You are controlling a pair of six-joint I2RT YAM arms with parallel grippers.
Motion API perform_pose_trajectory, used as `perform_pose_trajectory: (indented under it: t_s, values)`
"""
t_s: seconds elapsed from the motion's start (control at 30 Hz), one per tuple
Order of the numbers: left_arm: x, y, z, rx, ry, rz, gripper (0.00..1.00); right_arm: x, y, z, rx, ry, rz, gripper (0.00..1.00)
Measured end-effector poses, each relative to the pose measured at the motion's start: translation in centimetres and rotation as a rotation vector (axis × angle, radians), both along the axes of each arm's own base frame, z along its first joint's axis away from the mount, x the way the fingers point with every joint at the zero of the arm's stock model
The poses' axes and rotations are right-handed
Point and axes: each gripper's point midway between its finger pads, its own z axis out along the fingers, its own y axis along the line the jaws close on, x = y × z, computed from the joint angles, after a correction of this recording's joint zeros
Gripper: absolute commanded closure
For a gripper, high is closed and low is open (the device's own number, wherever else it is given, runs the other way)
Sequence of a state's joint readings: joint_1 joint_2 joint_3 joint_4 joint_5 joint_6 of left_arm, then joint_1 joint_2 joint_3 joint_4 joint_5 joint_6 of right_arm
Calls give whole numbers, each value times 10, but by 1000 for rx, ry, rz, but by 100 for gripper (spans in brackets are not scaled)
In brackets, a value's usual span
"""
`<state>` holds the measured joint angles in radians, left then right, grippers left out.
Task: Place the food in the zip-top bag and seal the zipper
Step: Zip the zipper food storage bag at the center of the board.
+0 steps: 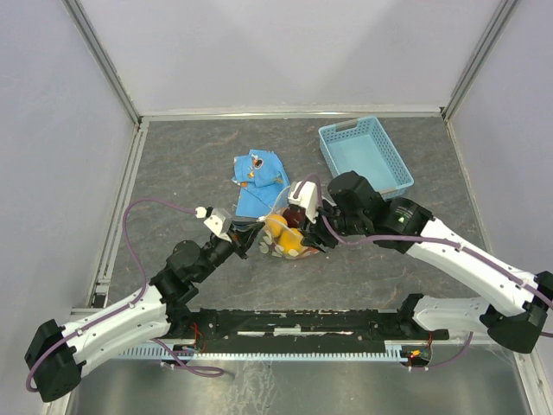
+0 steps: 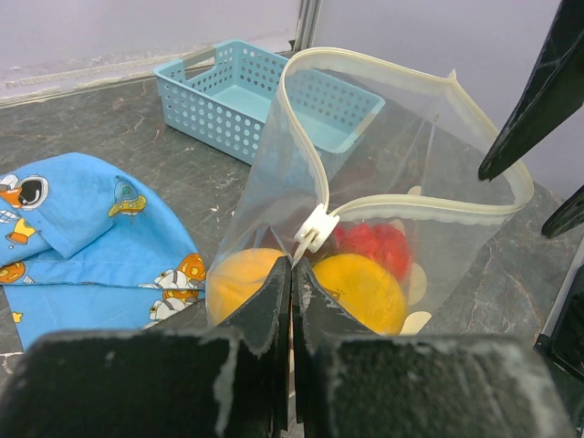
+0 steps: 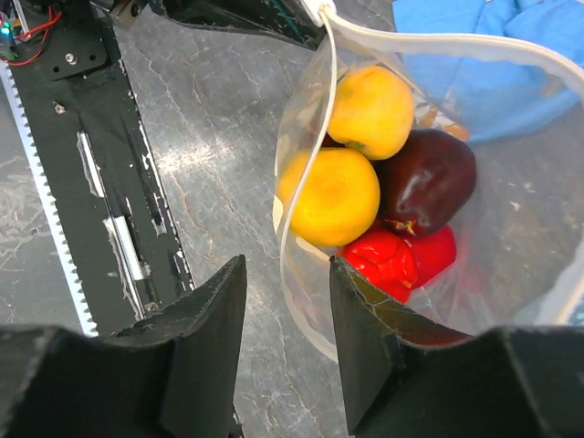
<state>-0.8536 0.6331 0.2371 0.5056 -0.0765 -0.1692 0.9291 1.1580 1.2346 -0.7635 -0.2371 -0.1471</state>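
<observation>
Bag: your zip-top bag (image 1: 289, 235) stands mouth-up near the counter's middle. Its mouth is spread wide, with the long axis roughly along the near edge.
Zipper: the zipper (image 2: 306, 137) rings the open mouth, unsealed, with its white slider (image 2: 317, 228) at the left end.
Left gripper: the left gripper (image 2: 291, 274) has its jaws pressed together, pinching the bag's rim just under the slider.
Right gripper: the right gripper (image 3: 285, 265) has its fingers well apart, straddling the opposite rim. Whether they touch it, you cannot tell.
Food: the food (image 3: 339, 196) lies inside the bag. You can count four: two yellow-orange, one maroon, one red.
Others: one blue cloth (image 1: 259, 177) lies just behind the bag, and one basket (image 1: 333, 137) sits toward the far right corner.
</observation>
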Motion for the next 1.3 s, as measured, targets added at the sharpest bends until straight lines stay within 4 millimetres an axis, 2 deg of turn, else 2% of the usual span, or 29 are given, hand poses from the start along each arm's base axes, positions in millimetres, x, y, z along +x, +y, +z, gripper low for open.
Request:
perform_pose_trajectory:
  t_s: [0.1, 0.17, 0.33, 0.37, 0.53, 0.7, 0.87, 1.03, 1.13, 1.3]
  values:
    - [0, 0, 0, 0, 0, 0, 97, 0, 5, -10, -22, 25, 16, 53]
    - [0, 0, 0, 0, 0, 0, 97, 3, 7, -18, -48, 33, 15, 60]
    - [0, 0, 0, -1, -1, 0, 97, 14, 6, -30, -102, 12, 1, 95]
    - [0, 0, 0, -1, -1, 0, 97, 15, 5, -31, -106, 5, -2, 98]
    - [0, 0, 1, -2, -2, 0, 97, 25, 1, -27, -114, -38, -45, 98]
    - [-2, 1, 5, -13, -12, -8, 95, 30, -1, -13, -81, -88, -73, 98]
    - [-6, 0, 11, -25, -29, -31, 71, 29, -2, -5, -53, -107, -74, 98]
    - [-3, 1, 7, -11, -25, -53, 46, 27, -3, -9, -55, -100, -68, 98]
    - [0, 0, 1, 4, -13, -68, 40, 27, -3, -11, -54, -99, -66, 98]
    - [5, -4, -11, 12, 38, -107, 39, 24, -2, -11, -39, -97, -55, 98]
